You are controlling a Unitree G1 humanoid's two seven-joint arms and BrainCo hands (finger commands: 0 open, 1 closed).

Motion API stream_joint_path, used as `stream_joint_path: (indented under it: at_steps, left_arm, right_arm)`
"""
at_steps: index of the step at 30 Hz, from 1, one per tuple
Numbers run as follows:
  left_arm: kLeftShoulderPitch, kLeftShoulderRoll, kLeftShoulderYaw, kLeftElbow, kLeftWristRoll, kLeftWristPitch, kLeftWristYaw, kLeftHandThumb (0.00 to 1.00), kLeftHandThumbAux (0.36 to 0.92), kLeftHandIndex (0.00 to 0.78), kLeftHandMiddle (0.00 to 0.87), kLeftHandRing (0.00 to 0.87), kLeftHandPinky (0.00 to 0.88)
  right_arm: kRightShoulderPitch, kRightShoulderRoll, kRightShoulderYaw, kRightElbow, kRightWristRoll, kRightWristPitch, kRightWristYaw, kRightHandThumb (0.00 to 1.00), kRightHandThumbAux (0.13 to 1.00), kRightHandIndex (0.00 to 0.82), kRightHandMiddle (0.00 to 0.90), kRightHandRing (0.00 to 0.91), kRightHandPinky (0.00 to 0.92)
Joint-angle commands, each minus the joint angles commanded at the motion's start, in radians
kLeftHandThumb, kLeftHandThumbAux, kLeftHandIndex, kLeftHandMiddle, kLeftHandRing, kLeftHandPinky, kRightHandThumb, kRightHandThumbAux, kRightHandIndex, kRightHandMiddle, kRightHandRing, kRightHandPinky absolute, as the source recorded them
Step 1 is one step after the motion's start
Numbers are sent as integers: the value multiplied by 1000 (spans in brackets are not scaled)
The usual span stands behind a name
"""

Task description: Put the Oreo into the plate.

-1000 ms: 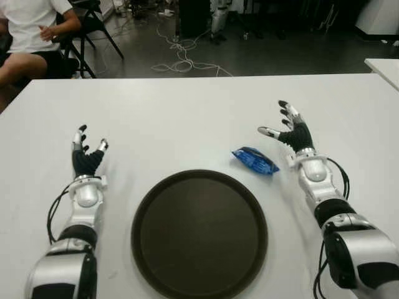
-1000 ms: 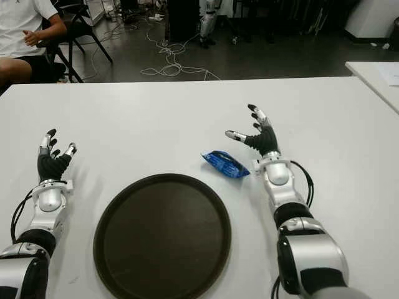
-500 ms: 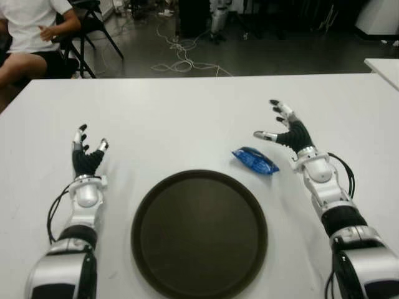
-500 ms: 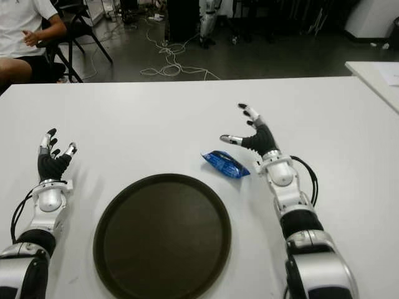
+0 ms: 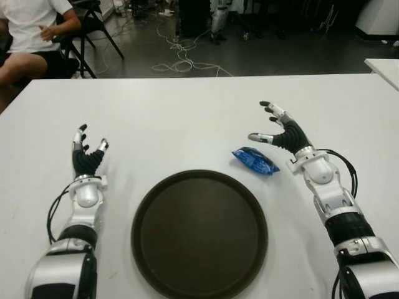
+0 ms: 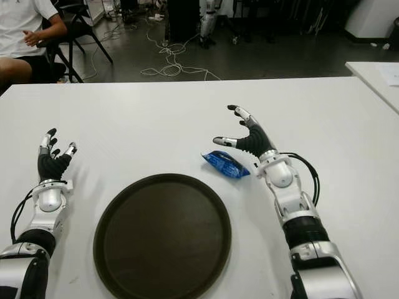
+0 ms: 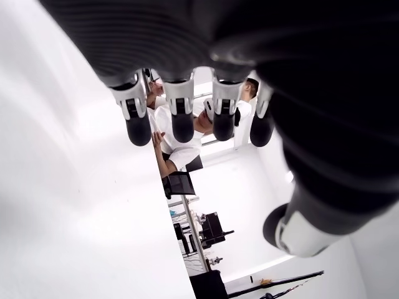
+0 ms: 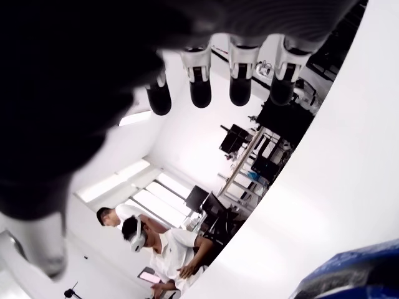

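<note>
Right hand [image 5: 278,129] hovers wide open and empty just right of the Oreo pack [image 5: 255,160], which lies just beyond the plate [image 5: 199,232] rim on the bench [image 5: 174,118].

- The Oreo [image 5: 255,160] pack is shiny blue plastic wrap.
- The plate [image 5: 199,233] looks dark, smooth and matt.
- The surface [image 5: 174,118] is smooth and white.
- The right hand [image 5: 278,129] has shiny silver and black parts.
</note>
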Motion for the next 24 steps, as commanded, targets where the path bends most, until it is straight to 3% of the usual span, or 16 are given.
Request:
stream_joint_path:
  at_steps: [14, 24]
  left_arm:
    - [0, -3, 1, -3, -1, 0, 3, 0, 710, 39, 49, 34, 18]
    - [0, -2, -5, -3, 7, 7, 13, 0, 705, 43, 48, 28, 3]
  right_arm:
    - [21, -22, 43, -65, -113, 82, -45, 0, 563, 70, 49, 32, 0]
    - [4, -27, 98, -89, -236, 243, -90, 0, 540, 90, 70, 65, 22]
